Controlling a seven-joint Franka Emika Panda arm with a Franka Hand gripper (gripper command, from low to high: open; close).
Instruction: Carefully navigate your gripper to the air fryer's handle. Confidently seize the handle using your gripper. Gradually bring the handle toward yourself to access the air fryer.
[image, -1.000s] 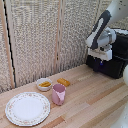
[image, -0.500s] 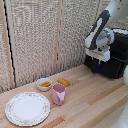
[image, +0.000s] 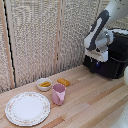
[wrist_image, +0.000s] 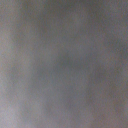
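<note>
On the pale wooden counter (image: 95, 100) we saw a plate (image: 27, 108) before ribbed curtains (image: 35, 40). The hand (image: 97, 62) met the air fryer (image: 114, 55); we couldn't tell its grip.

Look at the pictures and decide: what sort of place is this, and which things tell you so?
Probably a mock kitchen counter set up for robot trials: a wooden table carries an air fryer, a plate, a pink cup and a small bowl, against a woven screen backdrop.
</note>
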